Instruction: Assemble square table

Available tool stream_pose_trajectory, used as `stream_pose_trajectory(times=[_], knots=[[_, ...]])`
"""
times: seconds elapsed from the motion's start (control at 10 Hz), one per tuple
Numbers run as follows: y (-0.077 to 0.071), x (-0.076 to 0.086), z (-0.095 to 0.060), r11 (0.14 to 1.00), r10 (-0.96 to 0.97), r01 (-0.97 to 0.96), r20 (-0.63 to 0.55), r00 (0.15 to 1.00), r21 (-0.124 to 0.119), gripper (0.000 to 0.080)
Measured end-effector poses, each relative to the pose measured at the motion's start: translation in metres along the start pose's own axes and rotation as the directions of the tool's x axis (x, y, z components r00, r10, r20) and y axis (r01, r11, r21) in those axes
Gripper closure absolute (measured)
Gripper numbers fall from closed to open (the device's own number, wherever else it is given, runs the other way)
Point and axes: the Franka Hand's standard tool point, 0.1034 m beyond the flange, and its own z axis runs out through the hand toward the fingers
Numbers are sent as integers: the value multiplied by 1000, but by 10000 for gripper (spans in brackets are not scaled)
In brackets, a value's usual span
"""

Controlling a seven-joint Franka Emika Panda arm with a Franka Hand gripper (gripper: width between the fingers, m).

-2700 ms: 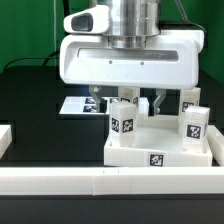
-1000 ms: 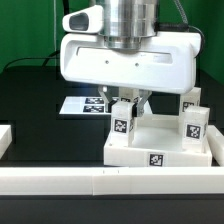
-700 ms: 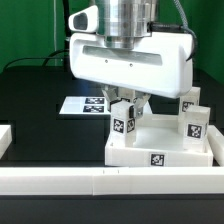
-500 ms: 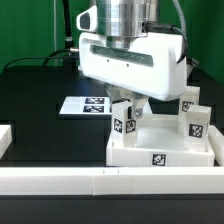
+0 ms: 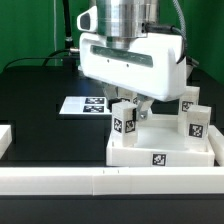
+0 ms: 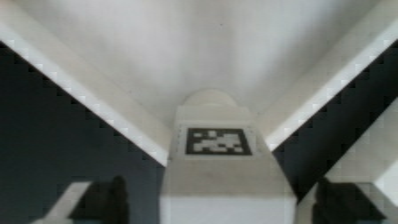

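1. Nearest to you in the exterior view, the long white border rail [image 5: 110, 181] runs across the front of the black table [image 5: 35, 100].
2. Just behind it sits the square table top [image 5: 160, 152], a white tray with a raised rim and a black-and-white tag on its front wall.
3. At the top's corner on the exterior view's left, a short white tagged leg [image 5: 124, 117] stands upright in the tray.
4. The gripper [image 5: 133, 107] hangs right over that leg. You see a dark finger [image 5: 143, 109] just beside it, and the jaws are open, not clamped on the leg.
5. The wrist view shows the leg [image 6: 219, 150] centred between the fingers, tag facing the camera, with dark space either side.
6. On the exterior view's right, two more tagged legs [image 5: 195, 122] stand at the tray's right side.
7. Farther back, on the exterior view's left, the marker board [image 5: 84, 105] lies flat on the table.
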Motion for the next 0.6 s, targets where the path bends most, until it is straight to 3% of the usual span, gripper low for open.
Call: stream_pose_trajectory(times=[0.3,0.6], knots=[[-2,-2,-3,954,-301,301,-1,954,2,152],[-2,-1,-2,842,-539,539,-3,842,-7,151]])
